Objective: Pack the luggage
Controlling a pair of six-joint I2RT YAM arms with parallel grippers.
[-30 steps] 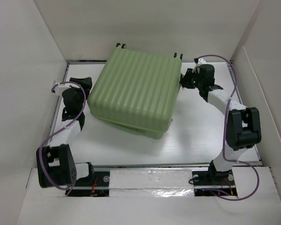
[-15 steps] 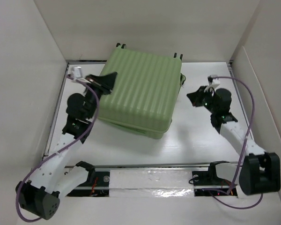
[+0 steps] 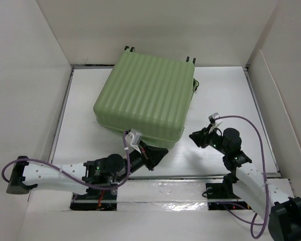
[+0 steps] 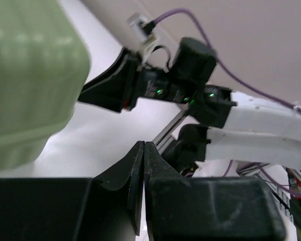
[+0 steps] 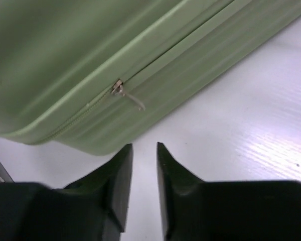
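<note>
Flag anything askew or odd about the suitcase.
The luggage lies closed but turned askew to the table edges, and its zipper pull hangs loose on the side wall. No damage or spills show.

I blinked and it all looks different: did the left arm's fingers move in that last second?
Yes. The left arm's fingers swung from the luggage's left side round to its near edge, toward the arm bases.

Ribbed plastic luggage [image 3: 145,98], glossy table [image 3: 210,145]
</note>
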